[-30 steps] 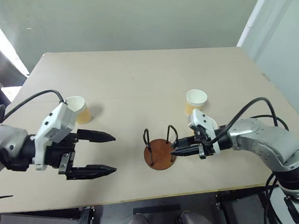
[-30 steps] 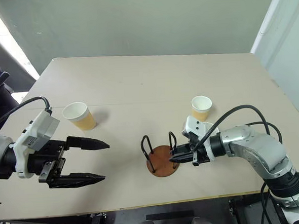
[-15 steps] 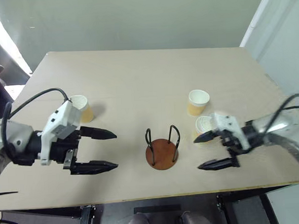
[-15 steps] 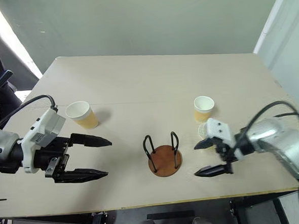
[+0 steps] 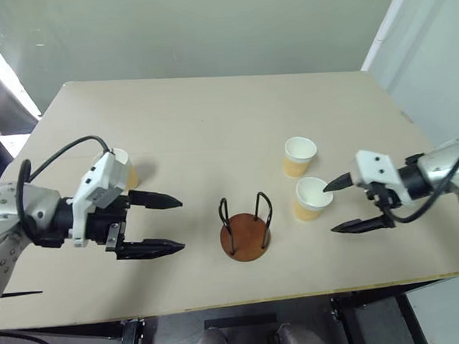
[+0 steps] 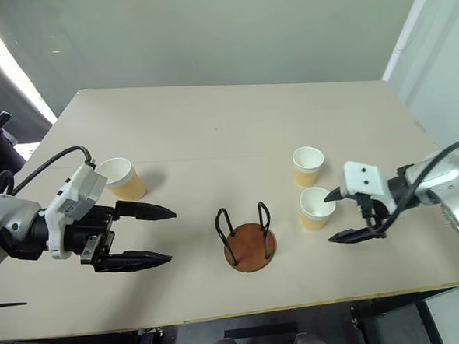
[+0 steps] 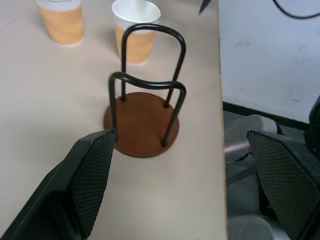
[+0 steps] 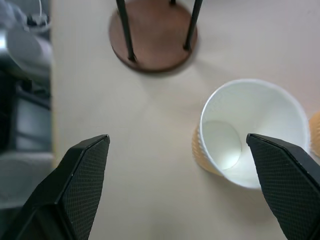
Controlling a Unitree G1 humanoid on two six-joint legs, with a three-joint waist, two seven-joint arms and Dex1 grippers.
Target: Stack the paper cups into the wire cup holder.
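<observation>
Cups and holder sit apart on a pale bench (image 5: pixel 211 118) as both tools hang over it with nothing in their grasp. The right tool (image 5: pixel 342 206) has its two black fingers spread wide, their tips just beside a paper cup (image 5: pixel 310 197) that stands upright and free on the bench, open mouth up. From the right wrist view that cup (image 8: pixel 250 132) lies between the spread fingers but ahead of them, touched by neither. A second paper cup (image 5: pixel 299 155) stands just beyond the first, farther from the robot, the two close together. The wire cup holder (image 5: pixel 245 228), a reddish-brown disc with black wire loops rising upright, stands between the two tools, nearer the right tool's cup than the left tool, and holds no cup. The left tool (image 5: pixel 164 223) also has its fingers wide apart, pointing toward the holder from well short of it; the left wrist view looks straight along them at the wire loops (image 7: pixel 150 85). Behind the left tool's white housing stands the third paper cup (image 6: pixel 121 177), upright near that arm and well apart from the holder.
</observation>
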